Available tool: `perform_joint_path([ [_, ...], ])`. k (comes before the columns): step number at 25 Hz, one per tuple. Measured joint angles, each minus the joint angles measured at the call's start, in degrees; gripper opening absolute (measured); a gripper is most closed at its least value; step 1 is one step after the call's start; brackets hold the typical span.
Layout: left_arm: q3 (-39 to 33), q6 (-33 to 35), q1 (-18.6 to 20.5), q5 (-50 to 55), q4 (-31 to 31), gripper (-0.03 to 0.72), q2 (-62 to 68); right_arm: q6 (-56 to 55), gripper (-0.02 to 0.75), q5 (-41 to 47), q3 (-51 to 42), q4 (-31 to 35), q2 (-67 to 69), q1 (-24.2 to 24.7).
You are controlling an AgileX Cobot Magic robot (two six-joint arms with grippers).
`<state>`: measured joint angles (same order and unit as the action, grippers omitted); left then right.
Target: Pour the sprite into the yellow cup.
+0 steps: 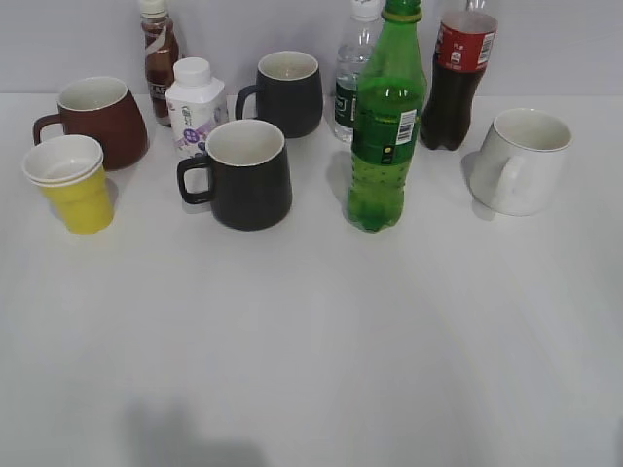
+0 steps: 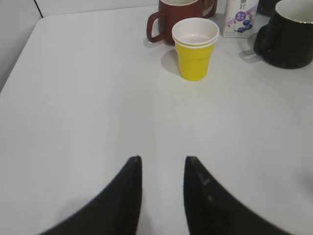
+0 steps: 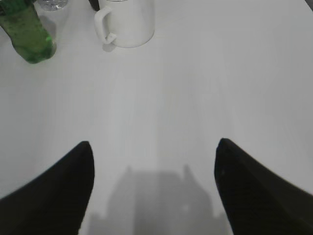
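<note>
White tabletop (image 1: 311, 341) fills your view, with drinks lined along its far half. Your tall transparent green plastic sprite bottle (image 1: 385, 122) stands upright right of centre, cap on, beside a black handled mug (image 1: 245, 173) and left of a white mug (image 1: 523, 161). Your small yellow paper cup (image 1: 73, 185) sits far left, just in front of a dark red mug (image 1: 97, 119). Your right gripper (image 3: 154, 147) is spread wide and empty; your left gripper (image 2: 163, 164) shows a narrow gap, holding nothing.
</note>
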<state>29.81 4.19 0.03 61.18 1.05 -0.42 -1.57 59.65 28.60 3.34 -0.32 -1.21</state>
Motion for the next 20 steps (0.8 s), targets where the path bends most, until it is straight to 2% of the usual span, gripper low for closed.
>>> perform_joint_path([
  [20, 0.00, 0.00, 0.00, 0.00, 0.00, 0.232, 0.00, 0.00, 0.575, 0.00, 0.00, 0.00, 0.00, 0.00],
])
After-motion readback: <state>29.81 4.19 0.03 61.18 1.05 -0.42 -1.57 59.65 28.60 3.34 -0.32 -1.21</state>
